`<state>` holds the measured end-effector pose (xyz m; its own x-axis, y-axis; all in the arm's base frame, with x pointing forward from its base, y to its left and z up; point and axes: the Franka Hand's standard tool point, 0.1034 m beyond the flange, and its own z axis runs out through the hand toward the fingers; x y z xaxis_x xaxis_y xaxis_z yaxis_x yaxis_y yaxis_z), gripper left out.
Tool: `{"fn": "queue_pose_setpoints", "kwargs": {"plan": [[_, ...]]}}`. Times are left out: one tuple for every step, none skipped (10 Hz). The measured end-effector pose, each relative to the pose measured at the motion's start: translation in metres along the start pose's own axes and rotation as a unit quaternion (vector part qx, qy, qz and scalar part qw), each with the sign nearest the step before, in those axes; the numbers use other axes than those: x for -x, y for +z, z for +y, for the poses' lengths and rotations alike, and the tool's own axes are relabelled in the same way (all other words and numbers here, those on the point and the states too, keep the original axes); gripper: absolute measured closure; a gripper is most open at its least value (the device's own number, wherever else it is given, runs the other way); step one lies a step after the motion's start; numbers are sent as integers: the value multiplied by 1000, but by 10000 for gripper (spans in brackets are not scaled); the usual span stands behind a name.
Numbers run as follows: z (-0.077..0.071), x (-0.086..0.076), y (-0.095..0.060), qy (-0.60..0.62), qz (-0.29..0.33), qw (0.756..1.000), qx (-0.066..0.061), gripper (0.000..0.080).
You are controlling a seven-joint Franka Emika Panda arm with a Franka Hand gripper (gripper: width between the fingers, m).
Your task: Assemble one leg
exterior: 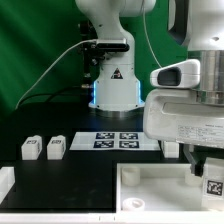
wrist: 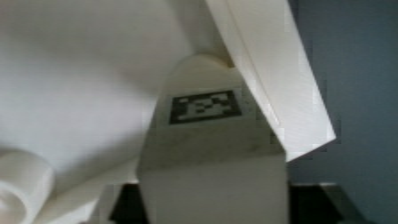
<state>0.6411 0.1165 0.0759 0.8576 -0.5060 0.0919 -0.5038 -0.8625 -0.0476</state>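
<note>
Gripper state: my gripper (exterior: 211, 172) is closing on the leg (wrist: 210, 150), tagged face toward the wrist camera | Leg position: between my fingers, against the white panel (wrist: 80, 95) | Other legs: two spare legs (exterior: 43, 148) on the black table (exterior: 85, 170), well apart from my gripper | Marker board (exterior: 118, 140): beyond them.

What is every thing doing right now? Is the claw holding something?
gripper: closing on the leg.
leg: between the fingers, not yet gripped, over the white panel.
two loose legs: resting on the table side by side, untouched.
white panel: lying flat on the table.
marker board: lying flat.
</note>
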Motion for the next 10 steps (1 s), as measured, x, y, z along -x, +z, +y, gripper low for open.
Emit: {"fn": "queue_pose_setpoints", "kwargs": {"plan": [[2,-1,0,37,0,999,1,504],[4,-1,1,113,-2,994,4,504],[7,-2,1,198,-5,980,8,504],[11,-3,1,270,-11,963,8,504],[14,-2,1,368,-25,929,7,504],[13,1,1,468,-44,883,4,505],[13,4,1,559,-65,827,-1,505],[16,3,1,601,-77,796,-1,505],[17,3,1,625,-82,776,1,504],[17,3,1,635,-83,768,2,504]]}}
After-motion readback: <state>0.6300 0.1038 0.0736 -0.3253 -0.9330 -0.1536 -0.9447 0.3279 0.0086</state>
